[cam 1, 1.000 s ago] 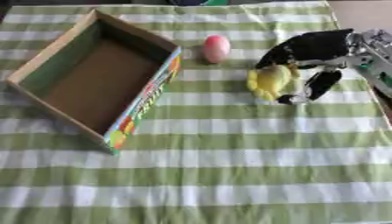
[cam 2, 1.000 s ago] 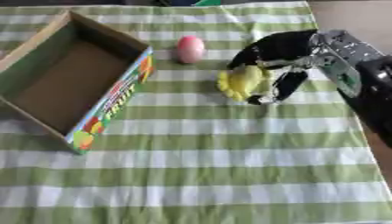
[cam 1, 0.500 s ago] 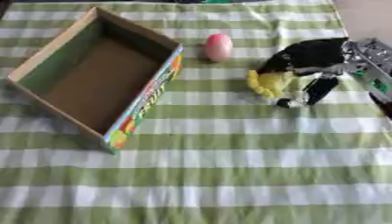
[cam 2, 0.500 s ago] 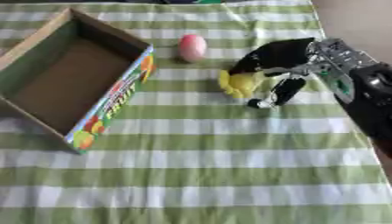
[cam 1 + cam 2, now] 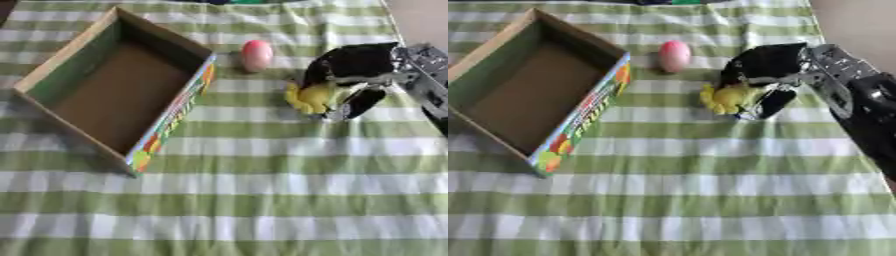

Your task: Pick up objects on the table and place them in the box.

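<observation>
yellow object [image 5: 311,97] within right hand [image 5: 354,67]

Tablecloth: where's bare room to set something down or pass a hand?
Free: the whole near half of the tablecloth, below the box and the right hand. Crowded: the far right, where the hand curls over the yellow object beside the pink egg.

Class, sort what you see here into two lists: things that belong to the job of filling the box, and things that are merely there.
Belonging to the job:
- yellow object, under the right hand
- pink egg-shaped object
- open cardboard box, nothing visible inside

Merely there:
- green and white striped cloth
</observation>
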Available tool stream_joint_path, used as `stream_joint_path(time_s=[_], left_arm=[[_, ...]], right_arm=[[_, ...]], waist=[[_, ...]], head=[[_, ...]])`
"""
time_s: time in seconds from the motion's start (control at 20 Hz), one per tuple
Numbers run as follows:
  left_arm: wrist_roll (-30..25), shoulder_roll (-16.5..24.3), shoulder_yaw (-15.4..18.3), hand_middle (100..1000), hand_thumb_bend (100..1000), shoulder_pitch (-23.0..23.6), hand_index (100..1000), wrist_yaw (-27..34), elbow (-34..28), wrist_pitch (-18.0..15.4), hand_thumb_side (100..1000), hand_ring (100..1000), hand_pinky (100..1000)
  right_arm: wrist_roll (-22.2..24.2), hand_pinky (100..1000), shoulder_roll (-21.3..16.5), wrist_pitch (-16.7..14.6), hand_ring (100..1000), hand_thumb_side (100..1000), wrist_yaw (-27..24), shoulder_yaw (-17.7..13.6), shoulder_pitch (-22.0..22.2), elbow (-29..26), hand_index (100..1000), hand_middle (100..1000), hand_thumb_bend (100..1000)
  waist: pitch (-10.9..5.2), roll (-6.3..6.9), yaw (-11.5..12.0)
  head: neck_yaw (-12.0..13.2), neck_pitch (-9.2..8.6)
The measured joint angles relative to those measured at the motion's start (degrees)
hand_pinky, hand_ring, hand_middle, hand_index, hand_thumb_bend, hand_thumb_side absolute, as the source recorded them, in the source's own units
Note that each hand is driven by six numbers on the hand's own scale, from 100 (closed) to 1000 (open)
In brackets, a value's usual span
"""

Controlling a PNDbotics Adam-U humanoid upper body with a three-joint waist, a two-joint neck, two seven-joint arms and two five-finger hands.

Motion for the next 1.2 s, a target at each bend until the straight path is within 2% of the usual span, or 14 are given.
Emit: stream_joint_path(time_s=[0.3,0.35,0.5,0.65,0.75,1.0,1.2], left_arm=[[0.0,-0.3,0.0,666,100,0.0,733,-0.1,-0.1,0.3,969,729,542],[0.0,-0.5,0.0,666,100,0.0,733,-0.2,-0.2,0.3,969,729,542],[0.0,-0.5,0.0,666,100,-0.1,732,-0.2,-0.4,0.6,969,729,543],[0.0,-0.5,0.0,665,100,-0.1,732,-0.2,-0.5,0.8,968,729,543],[0.0,-0.5,0.0,665,100,-0.1,732,-0.2,-0.6,0.8,968,729,543],[0.2,-0.5,0.0,665,100,-0.1,731,-0.2,-0.7,1.0,964,729,544],[0.2,-0.5,0.0,665,100,-0.3,731,-0.2,-0.8,1.2,966,730,544]], right_arm=[[-4.3,655,0.0,1.9,679,424,-1.9,0.0,0.1,0.0,632,507,100],[-5.0,655,0.0,2.1,679,424,-2.2,0.0,0.1,-0.2,632,507,100],[-6.8,645,-0.1,2.6,652,312,-3.4,0.0,0.1,-0.9,598,475,100],[-8.1,638,-0.4,3.3,635,247,-5.0,-0.4,0.1,-1.8,589,466,100],[-8.5,636,-0.7,3.6,631,239,-6.1,-0.9,0.1,-2.6,590,467,100],[-8.4,628,-1.5,4.1,608,289,-9.6,-1.8,-0.4,-5.6,592,467,100],[-7.0,622,-1.6,4.9,593,294,-14.0,-2.5,-2.2,-8.9,590,470,100]], waist=[[0.13,-0.15,0.1],[0.14,-0.18,0.1],[0.14,-0.33,0.1],[0.14,-0.48,0.1],[0.14,-0.48,0.1],[0.0,-0.49,0.1],[-0.74,-0.5,0.1]], head=[[0.1,0.0],[0.1,0.0],[0.1,0.0],[0.1,0.0],[0.1,0.0],[-0.1,0.0],[-0.8,0.04]])
